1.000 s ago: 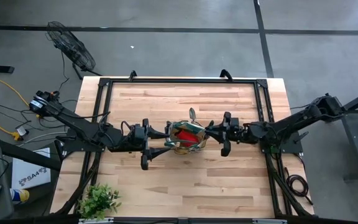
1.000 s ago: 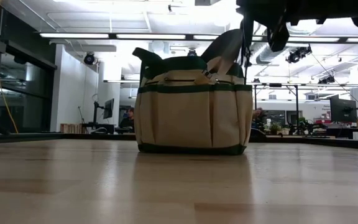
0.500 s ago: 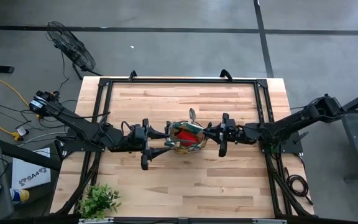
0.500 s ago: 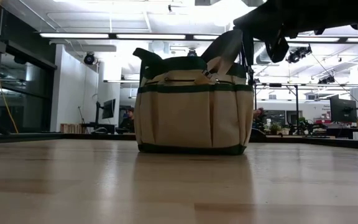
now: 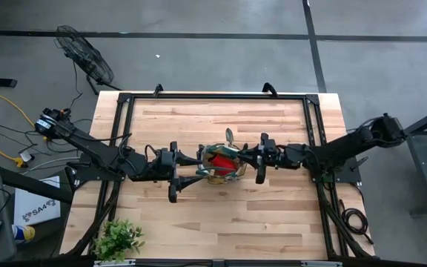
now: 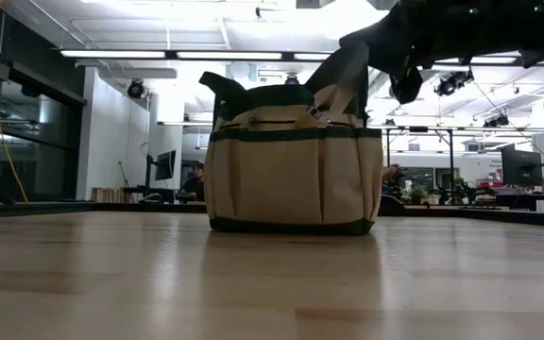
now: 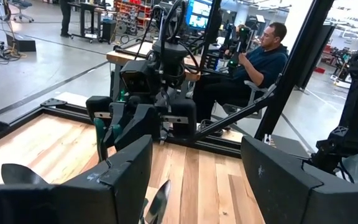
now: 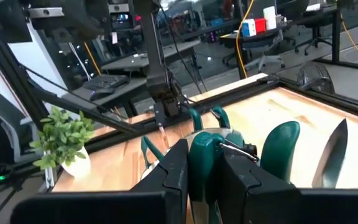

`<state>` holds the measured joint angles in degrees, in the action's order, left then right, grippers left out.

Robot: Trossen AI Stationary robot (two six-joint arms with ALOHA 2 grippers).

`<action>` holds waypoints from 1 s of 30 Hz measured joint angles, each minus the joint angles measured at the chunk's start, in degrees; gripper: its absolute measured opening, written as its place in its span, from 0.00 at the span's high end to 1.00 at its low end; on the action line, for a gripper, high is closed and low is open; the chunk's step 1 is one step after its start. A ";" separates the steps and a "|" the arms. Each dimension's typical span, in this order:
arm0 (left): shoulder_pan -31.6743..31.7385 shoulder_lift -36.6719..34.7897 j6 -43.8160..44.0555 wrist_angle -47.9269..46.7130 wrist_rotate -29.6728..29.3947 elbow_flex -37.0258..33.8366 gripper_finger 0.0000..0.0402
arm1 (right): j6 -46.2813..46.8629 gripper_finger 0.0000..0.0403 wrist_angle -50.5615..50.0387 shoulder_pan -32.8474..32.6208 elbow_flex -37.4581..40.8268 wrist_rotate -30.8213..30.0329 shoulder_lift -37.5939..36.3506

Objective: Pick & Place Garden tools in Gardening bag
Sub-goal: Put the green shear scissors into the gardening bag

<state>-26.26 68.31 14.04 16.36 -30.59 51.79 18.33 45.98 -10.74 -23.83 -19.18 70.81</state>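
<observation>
Right wrist view shows the right gripper (image 8: pixel 205 171) clenched on pruning shears (image 8: pixel 204 155) above the gardening bag (image 5: pixel 222 165) (release likely next).

One marking can be partly read: dark letters that look like "SA4" on a white box (image 5: pixel 37 210) lying on the floor beside the left edge of the tabletop (image 5: pixel 221 215). Nothing else is legible.

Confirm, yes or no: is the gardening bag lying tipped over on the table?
No, the gardening bag stands upright on its base on the table.
</observation>
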 joint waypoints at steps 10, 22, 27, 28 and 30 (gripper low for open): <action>0.00 0.00 0.05 0.02 -0.04 0.00 0.40 | 1.36 0.90 -1.39 1.14 0.00 1.17 2.65; 0.00 0.00 1.08 -0.32 -0.04 0.00 0.40 | 2.43 0.90 -6.41 1.14 0.00 1.44 2.68; 0.00 0.00 1.07 -0.39 -0.04 0.00 0.40 | 2.42 0.90 -6.06 1.18 0.00 1.72 2.68; 0.00 0.00 1.07 -0.41 -0.04 0.00 0.40 | 2.41 0.90 -6.08 1.16 0.00 1.75 2.68; 0.00 0.00 1.07 -0.43 -0.04 0.00 0.40 | 2.43 0.90 -6.42 1.16 0.00 1.77 2.68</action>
<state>-26.26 68.31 15.11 15.92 -30.63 51.79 20.75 39.55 -9.58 -23.83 -17.41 73.49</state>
